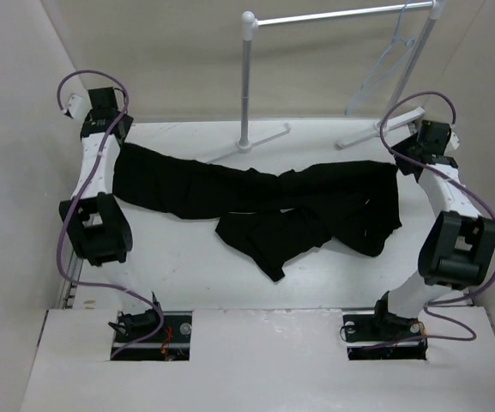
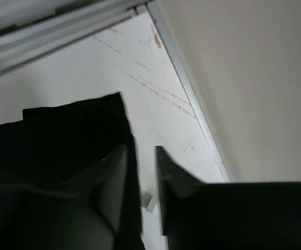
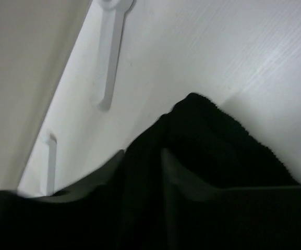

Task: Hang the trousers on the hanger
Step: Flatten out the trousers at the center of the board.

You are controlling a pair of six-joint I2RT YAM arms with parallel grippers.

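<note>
The black trousers lie spread across the table from left to right, with one leg folded toward the front. My left gripper is at their left end. In the left wrist view its jaws stand a little apart. The trousers' edge lies against the left finger, and bare table shows in the gap. My right gripper is at their right end. In the right wrist view black fabric fills the space between the fingers. The pale hanger hangs on the rack at the back right.
The white garment rack stands at the back, with its feet on the table behind the trousers. One foot shows in the right wrist view. Beige walls close in on the left, right and back. A metal table rail runs close to the left gripper.
</note>
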